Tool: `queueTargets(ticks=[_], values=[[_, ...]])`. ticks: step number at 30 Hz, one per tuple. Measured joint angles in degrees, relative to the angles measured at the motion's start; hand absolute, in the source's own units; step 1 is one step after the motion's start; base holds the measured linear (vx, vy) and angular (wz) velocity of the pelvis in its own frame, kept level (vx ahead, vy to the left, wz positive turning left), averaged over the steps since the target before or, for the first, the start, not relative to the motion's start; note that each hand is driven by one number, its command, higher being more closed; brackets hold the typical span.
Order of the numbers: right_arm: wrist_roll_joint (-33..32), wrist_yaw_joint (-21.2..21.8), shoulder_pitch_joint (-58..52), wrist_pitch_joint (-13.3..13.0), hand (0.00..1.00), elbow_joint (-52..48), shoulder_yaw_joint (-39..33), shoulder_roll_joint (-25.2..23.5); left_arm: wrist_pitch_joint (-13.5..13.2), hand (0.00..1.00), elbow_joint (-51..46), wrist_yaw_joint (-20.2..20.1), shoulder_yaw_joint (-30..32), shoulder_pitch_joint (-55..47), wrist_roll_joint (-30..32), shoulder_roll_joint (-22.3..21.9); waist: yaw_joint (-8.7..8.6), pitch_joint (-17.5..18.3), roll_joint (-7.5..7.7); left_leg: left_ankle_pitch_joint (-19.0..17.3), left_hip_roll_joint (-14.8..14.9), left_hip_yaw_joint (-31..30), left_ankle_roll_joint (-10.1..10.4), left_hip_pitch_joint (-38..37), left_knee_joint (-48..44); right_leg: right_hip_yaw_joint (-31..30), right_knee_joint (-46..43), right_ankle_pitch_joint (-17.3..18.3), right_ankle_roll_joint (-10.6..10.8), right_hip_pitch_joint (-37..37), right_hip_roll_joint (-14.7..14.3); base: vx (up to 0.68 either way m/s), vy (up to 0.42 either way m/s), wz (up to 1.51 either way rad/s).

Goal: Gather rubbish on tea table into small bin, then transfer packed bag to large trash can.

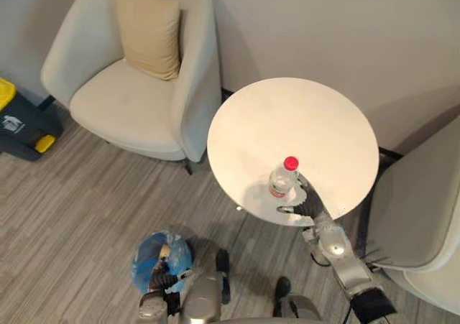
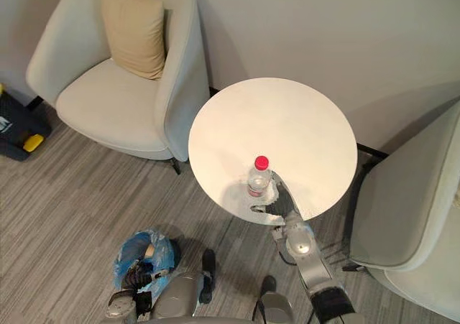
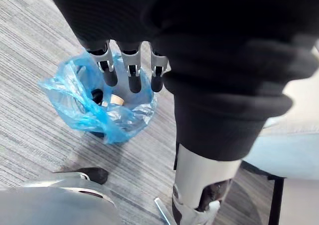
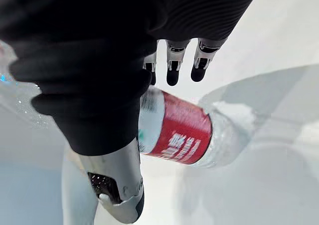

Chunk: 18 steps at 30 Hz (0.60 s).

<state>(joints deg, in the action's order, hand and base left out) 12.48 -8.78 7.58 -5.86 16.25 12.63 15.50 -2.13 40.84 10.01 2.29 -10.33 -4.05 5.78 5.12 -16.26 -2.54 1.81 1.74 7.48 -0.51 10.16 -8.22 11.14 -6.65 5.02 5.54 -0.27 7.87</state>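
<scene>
1. Found bottle (image 1: 282, 180), clear with red cap, upright on round white worktop (image 1: 287, 116), near the edge closest to the robot.
2. Found right robot hand (image 1: 305, 203) at the bottle's base, on the robot's side of it. From the right wrist: fingers (image 4: 173, 71) nearly straight along one side of the red label, thumb on the other side. Loosely spread, not clamped. Cannot tell whether touching.
3. Found left robot hand (image 1: 164, 279) low over bin (image 1: 146, 261), which stands on the floor to the left of the worktop. Fingers (image 3: 132, 80) straight, side by side, holding nothing.
4. Noted blue bag (image 3: 75, 108) lining the bin, mouth open, with a tan-topped item (image 3: 117, 100) inside.
5. Noted dark trash can (image 1: 21, 126) with yellow lid on the floor at far left, well apart from the bin.
6. Noted pale armchair (image 1: 129, 105) with tan cushion (image 1: 149, 29) beyond the bin, just beside the worktop. Noted second armchair (image 1: 424, 216) to the right of the worktop.
</scene>
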Motion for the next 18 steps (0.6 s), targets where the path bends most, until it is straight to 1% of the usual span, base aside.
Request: queueTargets(ticks=[1,2,5,6,8,11,13,16,18], values=[[0.3,-0.2,1.6,0.0,1.0,1.1,0.2,0.1,-0.3,0.0,0.3,0.0,0.0,0.0,0.0,0.0,0.41,-0.3,-0.41,0.3,0.0,-0.2,0.0,0.0,0.3,0.2,0.1,-0.1,0.0,-0.1,0.0,-0.05,-0.005,0.1],[0.7,-0.4,2.3,0.0,1.0,1.6,0.4,0.2,-0.3,0.0,0.3,0.0,0.0,-0.1,0.0,0.0,0.51,-0.4,-0.6,0.4,-0.1,-0.4,0.0,0.2,0.3,0.4,0.1,-0.1,0.0,-0.1,0.0,-0.05,-0.009,0.22],[1.1,-3.0,7.9,0.1,1.0,5.1,0.2,0.2,-1.0,0.0,0.3,0.0,-0.1,-0.2,-0.7,-0.3,0.86,-1.1,-1.66,1.3,-0.3,-2.1,-0.1,2.4,0.3,2.1,-0.1,-0.3,0.0,-1.4,-0.1,-0.05,-0.005,0.25],[1.0,-3.9,9.8,0.1,1.0,5.7,-0.7,0.2,-1.1,0.0,0.3,0.0,-0.1,-0.2,-1.5,-0.7,1.43,-1.5,-2.17,1.6,-0.3,-2.2,-0.2,3.3,0.4,2.2,0.0,-0.7,0.0,-2.2,-0.1,-0.05,0.003,0.05],[0.3,-5.1,11.5,0.2,1.0,6.1,-1.7,0.8,-1.1,0.0,0.3,0.0,-0.1,-0.3,-2.5,-1.5,2.24,-2.3,-2.7,1.9,0.0,-2.2,-0.3,4.1,0.5,2.2,0.0,-0.9,0.1,-3.0,-0.1,-0.03,-0.004,0.03],[-1.7,-6.0,12.7,0.2,1.0,6.5,-2.1,0.5,-1.2,0.0,0.3,-0.1,-0.1,-0.8,-3.6,-1.6,2.67,-3.6,-2.71,1.9,-0.2,-2.3,-0.3,4.1,0.8,2.3,0.1,-0.9,0.1,-3.1,0.0,0.0,-0.001,0.02],[-3.3,-6.0,12.6,0.3,1.0,6.5,-3.0,0.3,-1.3,0.0,0.2,-0.2,-0.1,-0.9,-4.3,-1.6,2.88,-3.7,-2.68,2.2,-0.4,-2.3,-0.4,4.1,1.5,2.3,0.5,-1.0,0.2,-3.3,0.1,0.0,0.0,0.0],[-4.9,-6.0,12.4,0.3,1.0,6.2,-4.8,-0.9,-1.7,0.0,0.1,-1.3,0.0,-0.8,-4.3,-1.7,2.74,-4.4,-2.59,2.3,-0.4,-2.0,-0.4,4.1,1.8,2.1,0.8,-1.3,0.3,-3.4,0.1,0.04,-0.008,-0.04],[-5.7,-6.1,11.2,0.6,1.0,4.4,-6.1,-1.3,-1.7,0.0,-0.6,-1.3,0.0,-0.9,-4.3,-1.7,2.64,-4.5,-2.52,2.3,-0.3,-1.8,-0.4,4.1,1.8,1.8,0.8,-1.5,0.1,-3.4,0.1,0.04,-0.008,-0.04]])
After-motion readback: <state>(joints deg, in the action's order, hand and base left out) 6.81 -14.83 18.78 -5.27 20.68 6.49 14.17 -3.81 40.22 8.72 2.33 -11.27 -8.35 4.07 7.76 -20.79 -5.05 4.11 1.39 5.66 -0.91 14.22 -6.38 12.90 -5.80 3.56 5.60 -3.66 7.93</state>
